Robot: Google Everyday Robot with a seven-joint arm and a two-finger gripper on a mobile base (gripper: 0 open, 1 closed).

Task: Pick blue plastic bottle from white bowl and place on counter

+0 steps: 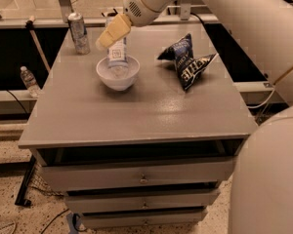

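My gripper (106,37) is at the back part of the counter (136,116), just above the white bowl (118,76). It comes down from the upper right in a slant and it lies in front of the upper part of the blue plastic bottle (118,53). I cannot tell if my gripper is wide, narrow or holding the bottle, because its tan end covers the place where the 2 would meet.

The blue plastic bottle stands nearly upright inside the white bowl, with its lower end down in the bowl. Its pale label with a small square mark faces the camera. Its dark top shows above my gripper.

The white bowl sits on the counter, left of the middle and toward the back. A silver can (78,31) stands upright at the back left corner, apart from the bowl. A dark blue chip bag (188,62) lies on the right side of the counter, well apart from the bowl. Under the counter I see 3 drawers (142,179), all shut. Left of the cabinet, lower down, a small water bottle (28,81) stands.
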